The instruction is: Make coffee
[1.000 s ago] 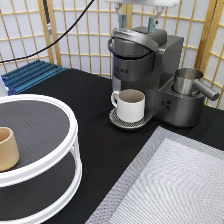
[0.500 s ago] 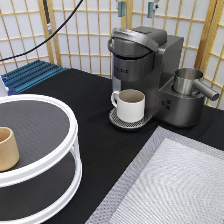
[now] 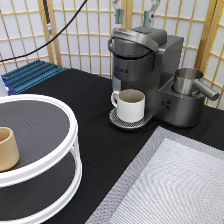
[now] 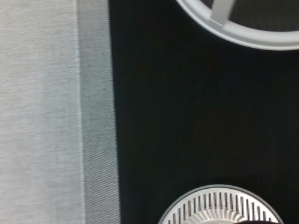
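The gripper [image 3: 133,13] hangs at the exterior view's top edge, right above the coffee machine [image 3: 145,55], and only its two fingers [image 3: 118,15] show. They stand well apart with nothing between them, so the hand is released and carries nothing. The coffee pod cannot be seen in either view. It is not on the black table [image 3: 85,95], not on the grey mat [image 3: 170,185] and not on the white round shelf [image 3: 75,137], where only the tan cup [image 3: 7,148] stands. The machine's lid is down, so I judge that the pod may already be inside, but the pictures do not prove it. The cream mug [image 3: 131,105] sits on the drip tray [image 3: 116,120] under the spout. The loading part therefore seems to be done, and the work now stands at the machine itself. Any move from here calls for care, because the fingers are just above the closed lid and the mug must not be pushed. Compared with the picture from one second ago, the white body of the hand no longer shows and only the fingers remain, a little lower and slightly further left than half a second ago. The mug and the tan cup have not moved.
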{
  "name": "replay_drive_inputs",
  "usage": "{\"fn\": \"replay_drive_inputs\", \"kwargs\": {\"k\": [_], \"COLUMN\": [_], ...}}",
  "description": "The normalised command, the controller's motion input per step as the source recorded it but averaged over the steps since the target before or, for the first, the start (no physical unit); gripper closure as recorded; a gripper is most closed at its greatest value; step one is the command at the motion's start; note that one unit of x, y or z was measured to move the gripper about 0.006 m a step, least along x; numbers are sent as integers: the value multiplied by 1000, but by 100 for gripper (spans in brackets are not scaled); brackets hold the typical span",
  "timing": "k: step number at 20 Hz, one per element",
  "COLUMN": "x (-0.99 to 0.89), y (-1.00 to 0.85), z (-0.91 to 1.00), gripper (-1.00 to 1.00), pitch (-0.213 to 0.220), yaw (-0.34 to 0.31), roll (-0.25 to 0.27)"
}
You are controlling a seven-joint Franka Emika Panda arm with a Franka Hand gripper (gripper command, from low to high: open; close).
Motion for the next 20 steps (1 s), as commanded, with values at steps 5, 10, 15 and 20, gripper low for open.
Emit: {"fn": "replay_drive_inputs", "kwargs": {"k": [5, 10, 15, 20], "x": [-138, -112, -57, 5], "y": [-729, -676, 395, 319], "z": [-873, -939, 373, 1000], "gripper": [-100, -100, -100, -100], "pitch": [21, 47, 24, 0], "yaw": [-21, -4, -10, 0], "roll": [1, 42, 14, 2]}}
